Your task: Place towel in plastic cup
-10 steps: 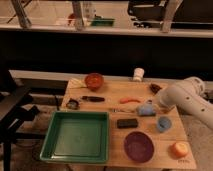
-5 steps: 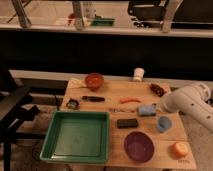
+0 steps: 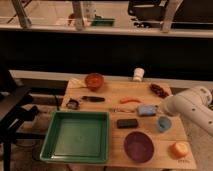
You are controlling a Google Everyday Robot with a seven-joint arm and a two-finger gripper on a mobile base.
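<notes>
A small light-blue folded cloth (image 3: 146, 110), which looks like the towel, lies right of the table's middle. A blue plastic cup (image 3: 163, 123) stands upright just right of it and nearer the front. My gripper (image 3: 159, 108) is at the end of the white arm (image 3: 192, 107), which reaches in from the right. It hovers well above the table near the cloth's right end, above and behind the blue cup. A white cup (image 3: 138, 74) stands at the back and an orange-red apple (image 3: 179, 149) at the front right corner.
A green tray (image 3: 56, 134) fills the front left. A purple plate (image 3: 138, 146), a black block (image 3: 128, 123), a red bowl (image 3: 93, 81), an orange-red stick (image 3: 130, 100), a dark tool (image 3: 93, 99) and a pale crumpled thing (image 3: 75, 82) share the wooden table (image 3: 112, 90).
The white arm has drawn back to the right. The light-blue cloth, in view a second ago, still shows on the table.
</notes>
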